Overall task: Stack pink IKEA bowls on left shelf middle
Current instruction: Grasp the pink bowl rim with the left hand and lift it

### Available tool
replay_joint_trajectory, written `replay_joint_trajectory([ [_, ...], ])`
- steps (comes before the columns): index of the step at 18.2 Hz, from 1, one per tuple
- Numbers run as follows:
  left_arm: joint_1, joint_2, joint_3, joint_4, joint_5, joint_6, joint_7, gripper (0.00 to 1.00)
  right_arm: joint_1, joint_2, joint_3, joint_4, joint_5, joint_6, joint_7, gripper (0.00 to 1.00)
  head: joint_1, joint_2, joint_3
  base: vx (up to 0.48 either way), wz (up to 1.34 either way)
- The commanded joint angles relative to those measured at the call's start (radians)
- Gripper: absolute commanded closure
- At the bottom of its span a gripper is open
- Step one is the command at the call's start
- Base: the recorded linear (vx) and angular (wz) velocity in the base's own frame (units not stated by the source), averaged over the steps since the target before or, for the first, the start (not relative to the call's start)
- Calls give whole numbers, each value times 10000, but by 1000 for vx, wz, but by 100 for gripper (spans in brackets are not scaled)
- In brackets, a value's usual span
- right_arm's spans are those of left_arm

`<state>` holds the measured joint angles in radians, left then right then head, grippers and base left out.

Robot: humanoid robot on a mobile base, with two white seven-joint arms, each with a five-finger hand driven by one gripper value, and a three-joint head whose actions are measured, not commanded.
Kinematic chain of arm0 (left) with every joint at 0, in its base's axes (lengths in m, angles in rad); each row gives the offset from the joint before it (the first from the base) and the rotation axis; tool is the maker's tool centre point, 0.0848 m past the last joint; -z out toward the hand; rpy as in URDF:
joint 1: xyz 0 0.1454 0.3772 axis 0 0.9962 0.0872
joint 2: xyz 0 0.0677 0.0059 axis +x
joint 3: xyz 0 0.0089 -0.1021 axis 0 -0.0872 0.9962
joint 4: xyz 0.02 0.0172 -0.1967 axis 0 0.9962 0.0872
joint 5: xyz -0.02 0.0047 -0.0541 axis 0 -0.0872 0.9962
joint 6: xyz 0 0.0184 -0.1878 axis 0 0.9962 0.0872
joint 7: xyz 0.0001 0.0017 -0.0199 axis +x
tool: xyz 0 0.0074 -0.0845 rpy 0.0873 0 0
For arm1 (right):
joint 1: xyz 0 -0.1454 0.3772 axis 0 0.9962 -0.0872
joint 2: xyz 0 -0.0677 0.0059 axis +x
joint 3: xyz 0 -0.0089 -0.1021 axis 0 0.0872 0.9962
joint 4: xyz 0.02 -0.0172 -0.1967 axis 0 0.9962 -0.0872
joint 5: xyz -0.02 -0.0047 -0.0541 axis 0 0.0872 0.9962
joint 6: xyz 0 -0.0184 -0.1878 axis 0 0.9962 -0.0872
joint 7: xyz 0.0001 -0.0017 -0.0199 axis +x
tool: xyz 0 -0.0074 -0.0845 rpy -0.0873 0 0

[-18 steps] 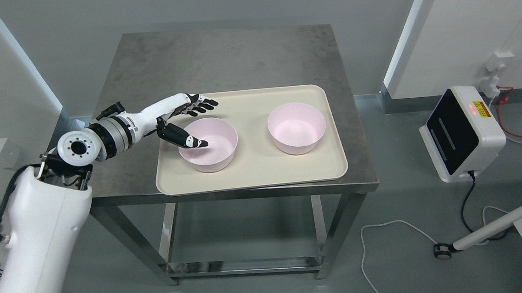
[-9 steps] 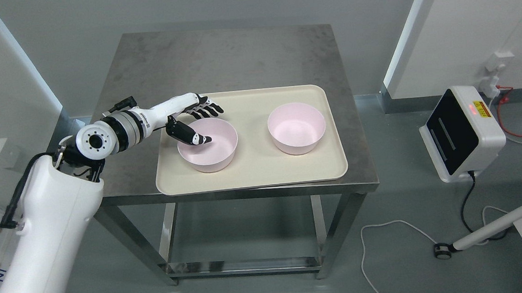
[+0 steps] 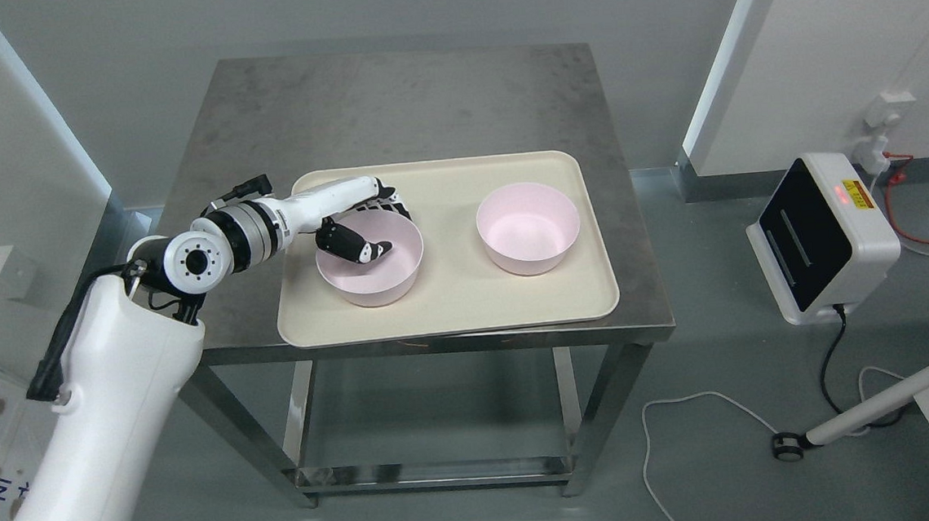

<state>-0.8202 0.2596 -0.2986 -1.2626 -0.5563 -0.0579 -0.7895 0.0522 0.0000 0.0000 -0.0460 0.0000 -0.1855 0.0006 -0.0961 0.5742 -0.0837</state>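
Two pink bowls stand on a beige tray (image 3: 452, 314) on the steel table. My left hand (image 3: 388, 226) reaches in from the left to the left bowl (image 3: 372, 279). Its thumb lies inside the bowl and its fingers (image 3: 397, 205) curl down outside the far rim, so the rim is pinched between them. The bowl still rests on the tray. The right bowl (image 3: 528, 227) stands untouched about a hand's width to the right. My right arm does not show.
The steel table (image 3: 388, 102) has bare surface behind the tray. A white and black device (image 3: 818, 236) sits on the floor at the right, with cables and a wheeled white leg (image 3: 875, 407) nearby. White panels flank the table.
My left arm has pushed forward and right. The fingers, spread above the far rim before, have curled down behind it, and the thumb has slid deeper into the bowl. Neither bowl has moved.
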Motion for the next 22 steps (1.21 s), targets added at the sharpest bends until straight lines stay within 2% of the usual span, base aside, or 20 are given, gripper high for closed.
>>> replay_joint_trajectory([
  [1,-4,-646,148,446,-313,-340,-51,89,0,-175,-92,0,77,-1,24,0,0,0,0,0,0],
  [4,-4,-1030,577,446,-313,-449,-51,99,0,-175,-92,0,77,-1,24,0,0,0,0,0,0],
  [9,-96,-1184,1251,446,-313,-434,-20,100,0,-175,-92,0,77,-1,24,0,0,0,0,0,0],
  [12,-815,-1398,1514,431,-205,-342,-127,100,0,-175,-92,0,77,-1,24,0,0,0,0,0,0],
  [16,-1751,-2393,1315,369,-205,26,-356,99,0,-175,-92,0,77,-1,39,0,0,0,0,0,0],
  [18,-2287,-2421,446,430,-175,255,-526,99,0,-175,-107,0,77,-1,24,0,0,0,0,0,0],
  [22,-2949,-2421,-3248,538,713,640,130,98,0,-175,-92,0,77,-1,40,0,0,0,0,0,0],
])
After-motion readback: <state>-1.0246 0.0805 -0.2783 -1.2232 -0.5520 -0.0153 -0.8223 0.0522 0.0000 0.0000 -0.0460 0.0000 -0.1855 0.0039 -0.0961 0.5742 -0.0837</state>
